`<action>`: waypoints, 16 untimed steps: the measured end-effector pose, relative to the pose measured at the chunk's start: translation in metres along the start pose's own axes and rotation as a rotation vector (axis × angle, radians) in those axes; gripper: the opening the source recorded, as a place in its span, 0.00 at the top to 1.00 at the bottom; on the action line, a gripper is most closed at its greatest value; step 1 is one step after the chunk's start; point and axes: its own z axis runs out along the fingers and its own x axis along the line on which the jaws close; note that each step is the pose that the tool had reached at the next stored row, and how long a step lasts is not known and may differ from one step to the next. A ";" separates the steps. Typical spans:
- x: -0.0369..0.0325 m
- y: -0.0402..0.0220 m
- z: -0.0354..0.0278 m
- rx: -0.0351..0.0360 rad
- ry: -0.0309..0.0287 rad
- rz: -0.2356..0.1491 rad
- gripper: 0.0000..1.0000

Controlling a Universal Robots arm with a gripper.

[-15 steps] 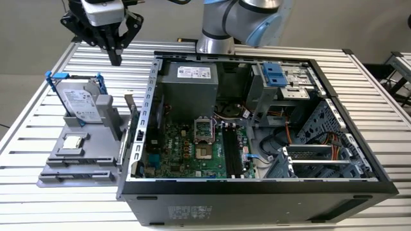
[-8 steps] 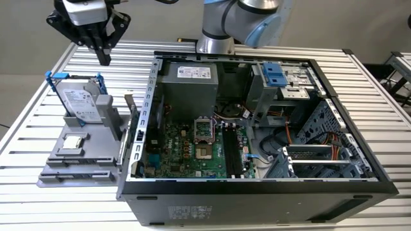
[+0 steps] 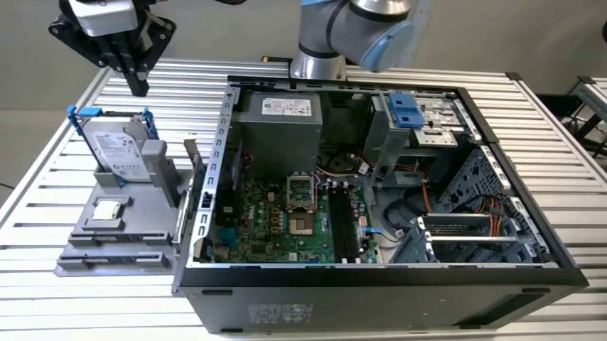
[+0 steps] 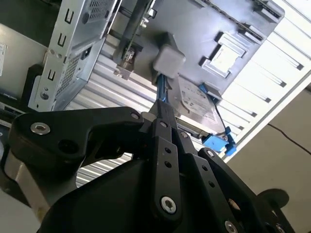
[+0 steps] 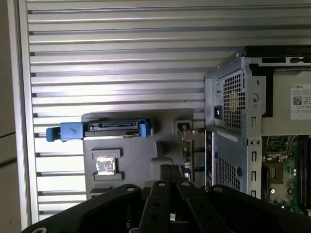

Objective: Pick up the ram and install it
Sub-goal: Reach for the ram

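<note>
Hovering above the gray holder (image 3: 142, 222), the gripper (image 3: 139, 85) has its jaws pressed together on nothing, so we judge the pickup unstarted. The ram (image 5: 184, 145) seems to stand on edge in that holder, beside the computer case (image 3: 379, 275); grasping it calls for parted jaws aligned with its thin edge.

The end effector (image 3: 138, 87) hangs tilted slightly, pointing down, its jaws closed together.

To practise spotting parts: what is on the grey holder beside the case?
An upright hard drive and a flat silver chip. The holder behind the drive is covered.
</note>
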 end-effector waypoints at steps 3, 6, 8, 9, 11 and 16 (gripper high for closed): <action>0.0076 -0.0003 -0.0002 -0.0002 0.0003 -0.006 1.00; 0.0162 -0.0006 -0.0004 -0.0002 0.0005 -0.009 1.00; 0.0216 -0.0008 -0.0005 -0.0002 0.0005 -0.010 1.00; 0.0243 -0.0009 -0.0006 -0.0002 0.0006 -0.011 1.00; 0.0297 -0.0011 -0.0007 -0.0003 0.0005 -0.012 1.00; 0.0439 -0.0017 -0.0010 -0.0003 0.0007 -0.014 1.00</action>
